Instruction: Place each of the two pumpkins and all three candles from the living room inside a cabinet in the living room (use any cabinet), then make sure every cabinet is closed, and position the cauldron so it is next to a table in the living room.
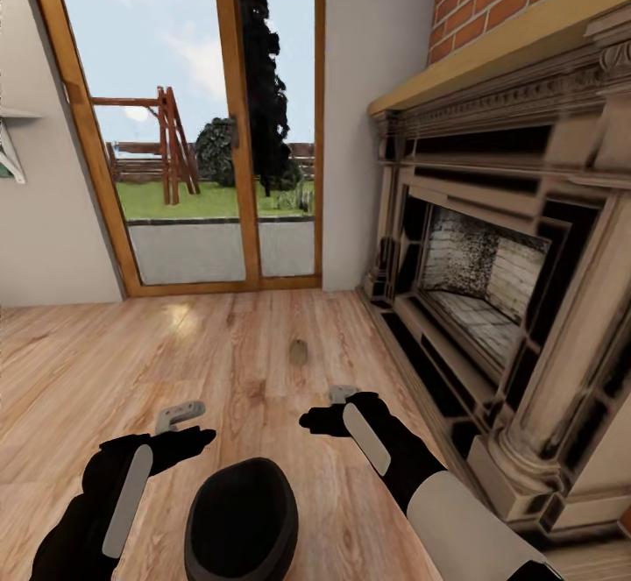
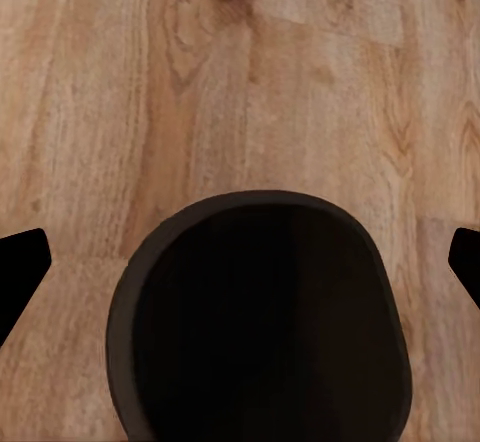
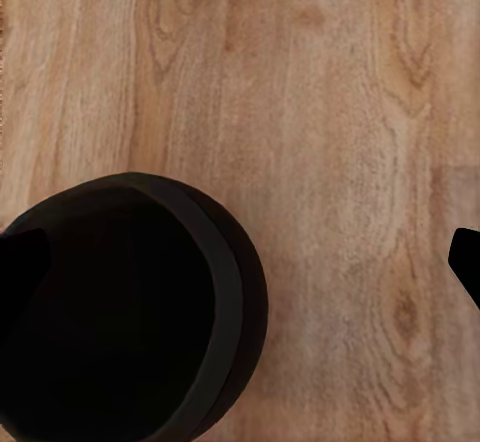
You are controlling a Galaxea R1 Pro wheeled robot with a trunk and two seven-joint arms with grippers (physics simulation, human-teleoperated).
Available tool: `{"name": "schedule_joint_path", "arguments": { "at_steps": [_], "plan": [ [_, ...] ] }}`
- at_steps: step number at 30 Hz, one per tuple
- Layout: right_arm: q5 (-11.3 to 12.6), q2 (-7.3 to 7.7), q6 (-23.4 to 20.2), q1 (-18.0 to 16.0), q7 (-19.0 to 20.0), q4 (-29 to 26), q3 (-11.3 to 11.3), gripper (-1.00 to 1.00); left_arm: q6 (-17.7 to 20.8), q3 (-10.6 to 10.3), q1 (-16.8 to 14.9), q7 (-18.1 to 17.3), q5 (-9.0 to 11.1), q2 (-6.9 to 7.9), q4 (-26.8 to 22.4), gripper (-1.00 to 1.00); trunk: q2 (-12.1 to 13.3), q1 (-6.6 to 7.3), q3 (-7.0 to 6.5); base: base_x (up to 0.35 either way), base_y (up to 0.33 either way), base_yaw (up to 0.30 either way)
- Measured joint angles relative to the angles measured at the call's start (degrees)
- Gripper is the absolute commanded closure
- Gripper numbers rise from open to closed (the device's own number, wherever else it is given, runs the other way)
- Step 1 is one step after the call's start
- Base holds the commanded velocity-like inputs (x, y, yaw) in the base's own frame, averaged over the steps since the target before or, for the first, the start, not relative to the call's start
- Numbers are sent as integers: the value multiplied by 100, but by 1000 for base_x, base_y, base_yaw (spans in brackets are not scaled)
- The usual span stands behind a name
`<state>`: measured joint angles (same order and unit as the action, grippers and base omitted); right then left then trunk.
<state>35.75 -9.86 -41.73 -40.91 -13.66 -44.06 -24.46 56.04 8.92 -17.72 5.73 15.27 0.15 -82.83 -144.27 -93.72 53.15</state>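
The cauldron [image 1: 242, 521] sits on the floor [image 1: 131, 362] between both grippers. Left gripper [image 1: 181, 428] and right gripper [image 1: 337, 407] are spread, empty. A candle [image 1: 298, 351] lies beyond the cauldron.

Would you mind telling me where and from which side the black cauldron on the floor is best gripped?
I would grip the cauldron by its rim, coming straight down from above. It sits upright on the wood floor with its wide mouth open upward, so one finger could likely slip inside and one outside the thin wall. Its round belly looks too broad to span. The left gripper hangs open near it, the right gripper likewise.
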Motion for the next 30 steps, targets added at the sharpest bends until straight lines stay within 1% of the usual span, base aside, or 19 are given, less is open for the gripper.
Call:
{"name": "schedule_joint_path", "arguments": {
  "at_steps": [3,7,13,23,30],
  "plan": [
    [0,0,0,0,0,0,0,-100,0,14,0,0,3,34,69,-100,0,0,0,2,144,0],
    [-3,-3,-1,0,-1,0,0,-100,-2,15,0,-6,3,36,92,-100,0,0,0,0,44,0],
    [3,-9,-1,0,-1,0,0,-100,-3,15,0,-7,-2,37,96,-100,0,0,0,0,140,0],
    [4,-14,-17,-1,-1,1,-14,-100,-23,7,0,0,-55,12,97,-100,0,0,0,0,10,0],
    [5,-14,-15,-2,-1,6,-14,-100,-39,6,0,0,-43,7,97,-100,0,0,0,0,0,0]
  ]
}}
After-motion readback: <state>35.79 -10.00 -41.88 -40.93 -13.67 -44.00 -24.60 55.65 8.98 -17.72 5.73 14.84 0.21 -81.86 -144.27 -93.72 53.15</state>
